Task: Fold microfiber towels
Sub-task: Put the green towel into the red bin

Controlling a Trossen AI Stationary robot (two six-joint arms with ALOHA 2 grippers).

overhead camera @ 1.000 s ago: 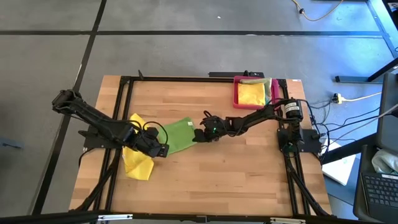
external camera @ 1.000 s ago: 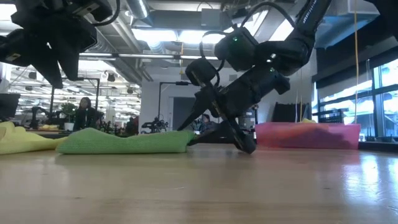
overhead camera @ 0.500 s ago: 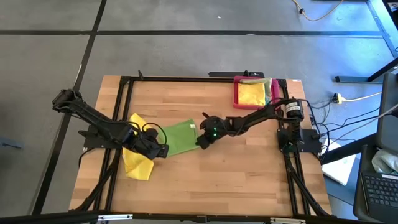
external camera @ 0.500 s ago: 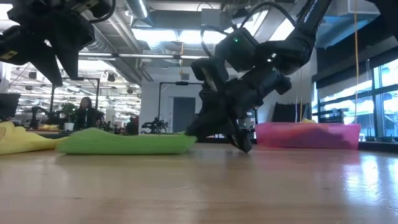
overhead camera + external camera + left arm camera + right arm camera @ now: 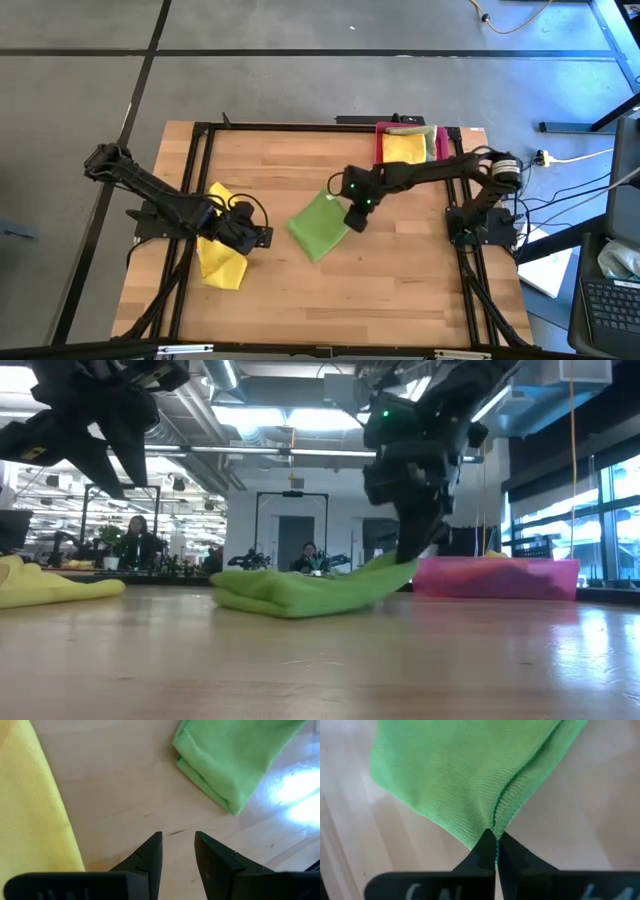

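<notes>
A bright green microfiber towel (image 5: 318, 229), folded into a thick pad, lies at the table's middle. My right gripper (image 5: 357, 216) is shut on its right end and holds that end up. My left gripper (image 5: 263, 238) hovers open to the towel's left, above bare wood, with nothing between its fingers (image 5: 178, 845). A yellow towel (image 5: 222, 256) lies crumpled under my left arm. Another yellow towel (image 5: 404, 150) lies in the pink-red tray (image 5: 381, 152) at the far right. My right gripper pinches the green towel's right end (image 5: 496, 822) between its two shut fingers, where layered edges meet in a seam. The fingers come from above, slanting down. That end rises to the fingers (image 5: 400, 568); the towel's left part (image 5: 265, 598) rests on the table.
A black metal frame (image 5: 300, 127) runs along the table's far and side edges. Bare wood lies in front of the towels, toward the near edge. In the low view, people sit in the room beyond the table.
My right gripper has shut on the green towel's right end, risen, and moved toward the table's right edge. The towel has slid right, away from my left gripper, and turned; its right end is lifted while its left part stays on the table.
</notes>
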